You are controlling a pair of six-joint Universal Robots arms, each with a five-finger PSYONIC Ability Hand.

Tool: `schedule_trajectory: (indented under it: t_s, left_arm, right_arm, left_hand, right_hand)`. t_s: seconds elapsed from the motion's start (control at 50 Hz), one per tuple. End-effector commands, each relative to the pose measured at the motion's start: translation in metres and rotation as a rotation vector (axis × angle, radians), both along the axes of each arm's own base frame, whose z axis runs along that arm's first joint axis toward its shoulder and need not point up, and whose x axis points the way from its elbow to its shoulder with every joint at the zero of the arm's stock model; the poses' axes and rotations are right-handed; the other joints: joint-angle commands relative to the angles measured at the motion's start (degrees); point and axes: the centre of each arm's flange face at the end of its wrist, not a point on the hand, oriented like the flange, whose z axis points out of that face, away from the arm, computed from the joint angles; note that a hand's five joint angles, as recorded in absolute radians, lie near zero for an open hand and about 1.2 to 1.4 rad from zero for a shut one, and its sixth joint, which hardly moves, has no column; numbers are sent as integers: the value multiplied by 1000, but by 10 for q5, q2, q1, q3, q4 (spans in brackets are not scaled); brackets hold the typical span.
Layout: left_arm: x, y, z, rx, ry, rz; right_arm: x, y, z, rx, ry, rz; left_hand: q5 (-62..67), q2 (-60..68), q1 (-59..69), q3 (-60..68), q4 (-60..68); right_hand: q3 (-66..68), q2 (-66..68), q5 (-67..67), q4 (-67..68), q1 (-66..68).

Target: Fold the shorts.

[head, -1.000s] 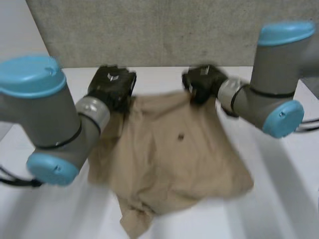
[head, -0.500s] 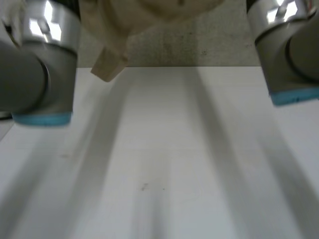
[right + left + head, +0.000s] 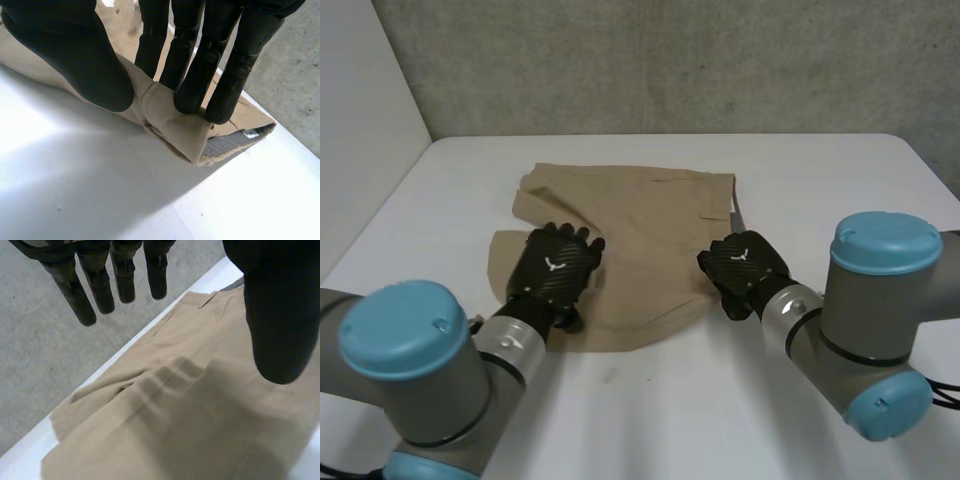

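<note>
There was one pair of tan shorts (image 3: 640,225), two hands and one white table (image 3: 820,180). The shorts lay folded near the middle of the table, a dark inner band showing at their right edge. The left hand (image 3: 556,268) was over the near left part of the shorts, its fingers (image 3: 102,287) straight and relaxed above the cloth, holding nothing. The right hand (image 3: 745,268) was at the near right edge of the shorts, where its thumb and fingers (image 3: 192,75) pinched a raised fold of cloth. Half a second before, both arms were lifted and the shorts hung high off the table; a second before, they hung spread between the two hands. Now they were down, doubled over, and only the right hand gripped them
</note>
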Motion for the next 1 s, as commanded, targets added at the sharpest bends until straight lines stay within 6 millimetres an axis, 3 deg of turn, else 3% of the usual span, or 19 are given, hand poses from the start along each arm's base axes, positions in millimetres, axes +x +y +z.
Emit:
schedule_trajectory:
  t_s: [0.02,0.14,0.26,0.4,0.58,0.72,0.8,0.94,1.0]
  left_arm:
    - [28,-9,30,79,96,115]
    - [41,-4,24,214,201,182]
    - [53,-3,12,261,184,219]
    - [71,-14,3,293,183,270]
    - [84,-33,2,342,218,178]
    - [83,-33,-18,421,134,135]
    - [82,-40,-26,423,82,123]
    - [73,-66,-21,359,76,132]
    - [64,-73,-18,333,75,121]
  right_arm:
    - [-14,4,9,59,-85,-68]
    - [-22,1,5,176,-192,-149]
    - [-29,-4,4,220,-227,-193]
    - [-40,-15,2,233,-245,-240]
    - [-42,-18,0,238,-246,-248]
    - [-40,-16,-1,238,-241,-234]
    - [-38,-15,-3,244,-234,-226]
    - [-38,-16,-4,245,-235,-223]
    - [-38,-15,-3,245,-235,-223]
  left_hand:
    - [-28,-35,-40,-37,-33]
    - [10,3,-1,2,5]
    - [77,71,66,69,73]
    - [241,234,229,232,236]
    - [437,431,426,429,433]
    - [411,404,399,402,406]
    - [302,295,290,293,297]
    - [93,86,82,84,88]
    - [83,76,71,74,78]
  right_hand:
    - [110,126,137,118,241]
    - [110,126,137,118,241]
    - [110,126,137,118,241]
    - [110,126,137,118,241]
    - [110,126,137,118,241]
    - [110,126,137,118,241]
    - [110,126,137,118,241]
    - [110,126,137,118,241]
    - [110,126,137,118,241]
